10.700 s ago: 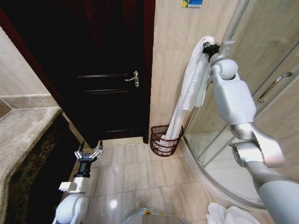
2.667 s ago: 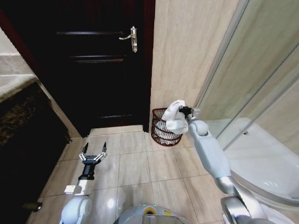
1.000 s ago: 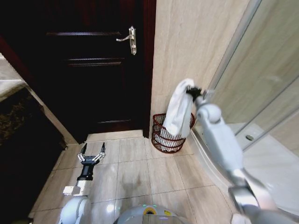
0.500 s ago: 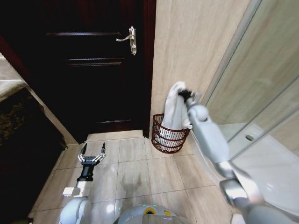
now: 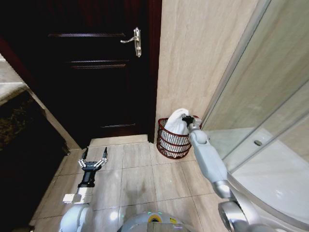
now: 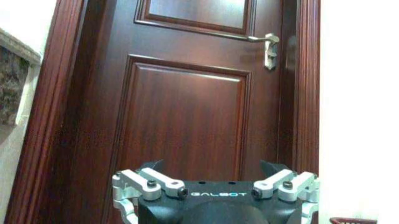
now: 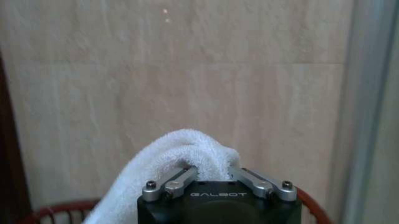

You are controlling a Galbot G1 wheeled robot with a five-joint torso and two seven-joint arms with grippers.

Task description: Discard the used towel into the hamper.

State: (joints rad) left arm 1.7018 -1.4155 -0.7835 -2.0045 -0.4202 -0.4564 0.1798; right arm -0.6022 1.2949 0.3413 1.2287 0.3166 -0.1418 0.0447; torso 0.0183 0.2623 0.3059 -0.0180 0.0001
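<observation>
Over the hamper [image 5: 172, 140], against the tiled wall [image 5: 193, 58], your right gripper [image 5: 187, 119] pinches the white towel [image 5: 175, 123], bunched above the rim so it should drop inside. Your left gripper [image 5: 93, 163] waits low, fingers spread, holding nothing.

Dark wood door [image 5: 96, 72] at far left-centre, shut, panelled. Metal lever handle [image 5: 134, 40] on its right edge. Beige tiled wall [image 5: 193, 58] just right of the door. Glass shower screen [image 5: 270, 96] at right, curved tray [image 5: 270, 179] below it. Beige tile floor [image 5: 145, 179] in the near ground. Stone worktop [image 5: 9, 87] edge at far left.
</observation>
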